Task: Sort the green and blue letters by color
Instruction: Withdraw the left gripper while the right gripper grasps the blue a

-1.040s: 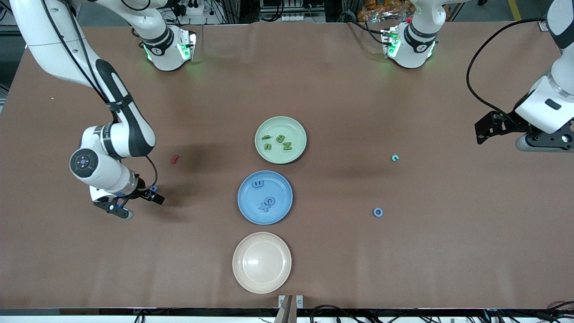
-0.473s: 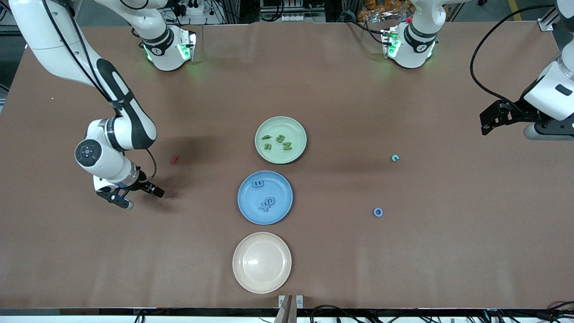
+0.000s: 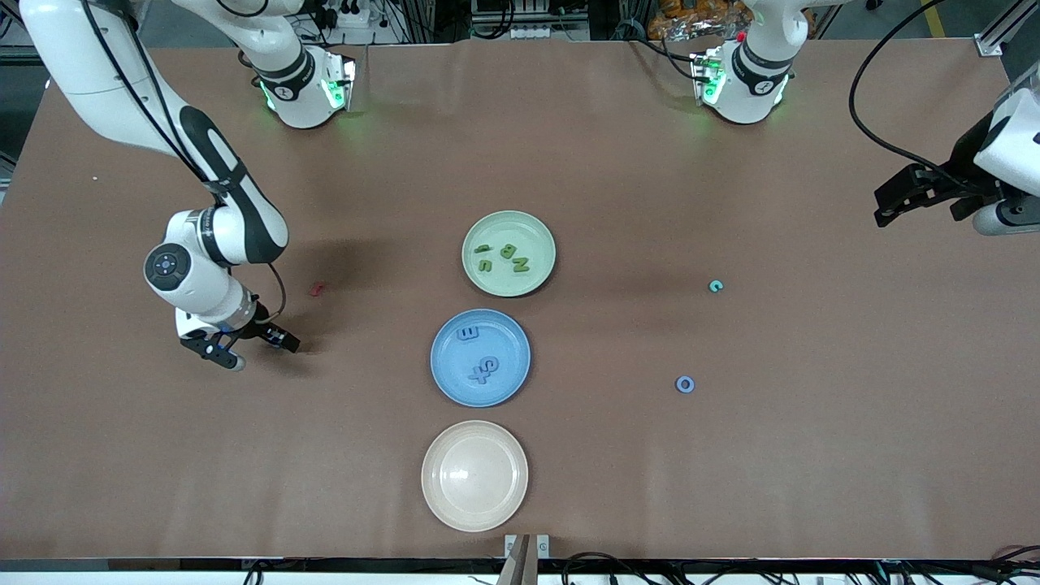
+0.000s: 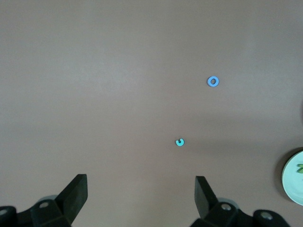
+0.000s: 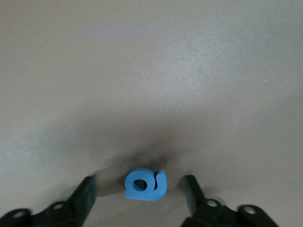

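Between open right claw [image 5: 139,189] fingers: blue letter [image 5: 145,185], shape unclear; left claw [image 4: 141,194] open.

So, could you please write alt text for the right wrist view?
A small blue letter lies on the brown table, between the two open black fingers of the right pincer, which do not touch it.

Three plates run down mid-table: green plate [image 3: 509,253], blue plate [image 3: 480,357], cream plate [image 3: 474,475] by the front-camera edge, blocking low passes there. Bare tabletop [image 3: 812,455] toward the left arm's end, except blue O [image 3: 685,384] and teal letter [image 3: 715,285]. Right arm's end: red letter [image 3: 318,288], right gripper [image 3: 244,348] low.
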Tool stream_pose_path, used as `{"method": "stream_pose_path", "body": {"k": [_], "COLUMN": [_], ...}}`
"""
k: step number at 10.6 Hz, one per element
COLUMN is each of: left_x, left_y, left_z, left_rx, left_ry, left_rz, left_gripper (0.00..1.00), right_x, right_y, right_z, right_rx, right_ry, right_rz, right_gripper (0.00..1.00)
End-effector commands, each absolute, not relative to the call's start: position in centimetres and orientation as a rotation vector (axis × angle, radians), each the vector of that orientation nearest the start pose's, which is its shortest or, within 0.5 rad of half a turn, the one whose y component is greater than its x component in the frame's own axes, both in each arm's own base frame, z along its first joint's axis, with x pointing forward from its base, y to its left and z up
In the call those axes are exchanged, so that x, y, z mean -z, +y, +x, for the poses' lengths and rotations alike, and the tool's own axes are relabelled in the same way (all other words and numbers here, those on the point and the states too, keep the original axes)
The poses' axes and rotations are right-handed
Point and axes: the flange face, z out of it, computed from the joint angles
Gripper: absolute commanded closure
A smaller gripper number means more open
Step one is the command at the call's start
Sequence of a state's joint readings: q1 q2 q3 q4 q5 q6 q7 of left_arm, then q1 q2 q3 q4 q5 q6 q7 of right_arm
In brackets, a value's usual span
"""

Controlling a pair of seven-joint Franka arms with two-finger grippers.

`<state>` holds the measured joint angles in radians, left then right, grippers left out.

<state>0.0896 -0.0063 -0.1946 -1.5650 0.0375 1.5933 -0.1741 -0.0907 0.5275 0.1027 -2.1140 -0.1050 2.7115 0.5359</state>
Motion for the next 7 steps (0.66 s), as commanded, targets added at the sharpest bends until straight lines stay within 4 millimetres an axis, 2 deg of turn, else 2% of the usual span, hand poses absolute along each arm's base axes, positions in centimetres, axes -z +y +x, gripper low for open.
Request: {"method": "stream_pose_path", "body": {"k": [1, 2, 3, 5, 7], "left_x": [-64.0, -63.7, -63.4, -63.8, -63.7], "left_y": [-5.4, -5.3, -5.5, -5.4, -5.3], "left_z": [54.4, 54.5, 54.7, 54.9, 54.9], "left_rx": [0.058, 0.051, 0.044, 0.058, 0.056], "left_ry": [-0.151, -0.139, -0.132, -0.118, -0.079], "left_rz": [-3.124, -3.124, -3.123, -3.125, -3.122], "left_gripper": [0.0, 0.0, 0.0, 0.0, 0.0], "right_x": [-17.5, -17.5, -17.5, -18.0, -21.1], "right_y": [0.8, 0.7, 0.7, 0.5, 1.1], "right_z": [57.5, 57.5, 57.5, 57.8, 59.3], "right_rx": [0.125, 0.125, 0.125, 0.131, 0.116], "right_ry": [0.687, 0.691, 0.689, 0.694, 0.722], "right_rz": [-3.043, -3.042, -3.043, -3.046, -3.051], "right_gripper": [0.8, 0.95, 1.0, 1.0, 1.0]}}
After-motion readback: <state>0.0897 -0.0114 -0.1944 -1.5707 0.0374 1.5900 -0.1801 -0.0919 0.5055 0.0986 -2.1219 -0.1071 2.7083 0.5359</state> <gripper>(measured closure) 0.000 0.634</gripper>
